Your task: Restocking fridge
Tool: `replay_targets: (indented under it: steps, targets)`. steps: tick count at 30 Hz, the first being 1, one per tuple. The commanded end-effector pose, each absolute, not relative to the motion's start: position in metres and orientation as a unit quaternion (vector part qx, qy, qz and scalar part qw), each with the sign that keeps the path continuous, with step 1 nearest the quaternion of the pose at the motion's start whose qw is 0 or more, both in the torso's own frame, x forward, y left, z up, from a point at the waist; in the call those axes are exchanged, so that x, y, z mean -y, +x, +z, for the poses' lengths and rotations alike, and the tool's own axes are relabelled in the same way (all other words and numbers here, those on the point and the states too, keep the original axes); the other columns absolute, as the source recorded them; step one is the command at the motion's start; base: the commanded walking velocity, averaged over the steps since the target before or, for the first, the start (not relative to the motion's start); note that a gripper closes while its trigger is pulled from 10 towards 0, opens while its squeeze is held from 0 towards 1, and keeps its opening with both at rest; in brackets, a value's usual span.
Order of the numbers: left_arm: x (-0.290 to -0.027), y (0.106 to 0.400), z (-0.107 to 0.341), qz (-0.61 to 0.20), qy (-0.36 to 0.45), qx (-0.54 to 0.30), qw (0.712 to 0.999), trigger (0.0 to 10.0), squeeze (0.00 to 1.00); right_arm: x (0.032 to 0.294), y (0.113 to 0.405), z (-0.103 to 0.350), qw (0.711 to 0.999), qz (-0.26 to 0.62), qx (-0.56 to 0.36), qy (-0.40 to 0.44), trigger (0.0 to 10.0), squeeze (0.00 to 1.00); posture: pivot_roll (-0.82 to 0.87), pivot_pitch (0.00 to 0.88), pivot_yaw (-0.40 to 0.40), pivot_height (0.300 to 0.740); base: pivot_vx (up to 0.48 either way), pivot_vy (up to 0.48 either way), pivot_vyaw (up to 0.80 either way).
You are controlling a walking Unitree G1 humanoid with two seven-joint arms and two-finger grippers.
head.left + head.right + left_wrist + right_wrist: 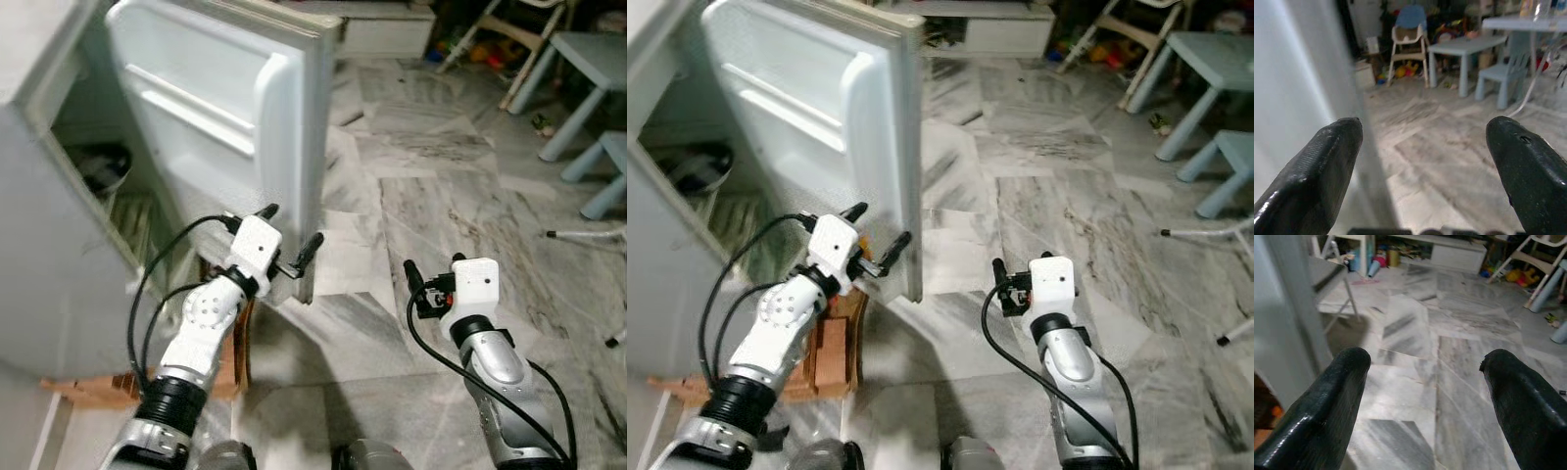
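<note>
Handling fridge door — left gripper at its free edge, fingers wide, gripping nothing. Right gripper wide too, empty. Next, probably: fetching stock.

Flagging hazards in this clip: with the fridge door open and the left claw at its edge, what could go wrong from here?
1. The left claw is open at the lower free edge of the white fridge door; a careless push might swing it or let the fingers slip off.
2. The open right claw holds nothing, so there is nothing to restock with yet.
3. The wooden blocks under the fridge suggest that it could rock if shoved.
</note>
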State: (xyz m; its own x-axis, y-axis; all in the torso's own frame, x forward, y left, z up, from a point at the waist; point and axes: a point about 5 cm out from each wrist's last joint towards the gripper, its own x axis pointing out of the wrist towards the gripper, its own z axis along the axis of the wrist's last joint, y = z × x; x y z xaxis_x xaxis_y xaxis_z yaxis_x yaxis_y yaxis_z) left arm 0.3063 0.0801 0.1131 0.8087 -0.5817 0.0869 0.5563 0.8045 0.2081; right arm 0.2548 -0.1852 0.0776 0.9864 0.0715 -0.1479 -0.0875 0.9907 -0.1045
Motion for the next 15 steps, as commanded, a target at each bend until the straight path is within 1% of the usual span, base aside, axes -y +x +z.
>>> replay_targets:
  steps: [1,5,8,12,13,15]
  targets:
    - [-0.088,0.315,0.116,-0.284,0.107,0.071,0.950,10.0,0.00,0.183,0.258,0.081,0.996,0.038,-0.062,-0.056,10.0,0.00,-0.07,0.079,-0.024,0.740,0.454,0.000,0.00]
    - [-0.088,0.326,0.117,-0.260,0.126,0.063,0.955,10.0,0.00,0.183,0.258,0.082,0.996,0.036,-0.060,-0.056,10.0,0.00,-0.07,0.078,-0.020,0.740,0.473,0.000,0.00]
    - [-0.091,0.341,0.121,-0.220,0.124,0.051,0.966,10.0,0.00,0.183,0.259,0.082,0.996,0.035,-0.058,-0.058,10.0,0.00,-0.08,0.078,-0.018,0.740,0.459,0.000,0.00]
    - [-0.090,0.350,0.127,-0.207,0.116,0.051,0.970,10.0,0.00,0.183,0.259,0.083,0.996,0.033,-0.056,-0.059,10.0,0.00,-0.08,0.079,-0.017,0.740,0.428,0.000,0.00]
    - [-0.087,0.354,0.130,-0.210,0.114,0.054,0.970,10.0,0.00,0.183,0.259,0.083,0.996,0.033,-0.055,-0.059,10.0,0.00,-0.08,0.079,-0.017,0.740,0.412,0.244,0.00]
    - [-0.082,0.356,0.133,-0.216,0.114,0.059,0.968,10.0,0.00,0.183,0.259,0.083,0.996,0.032,-0.055,-0.059,10.0,0.00,-0.08,0.079,-0.017,0.740,0.426,0.000,0.00]
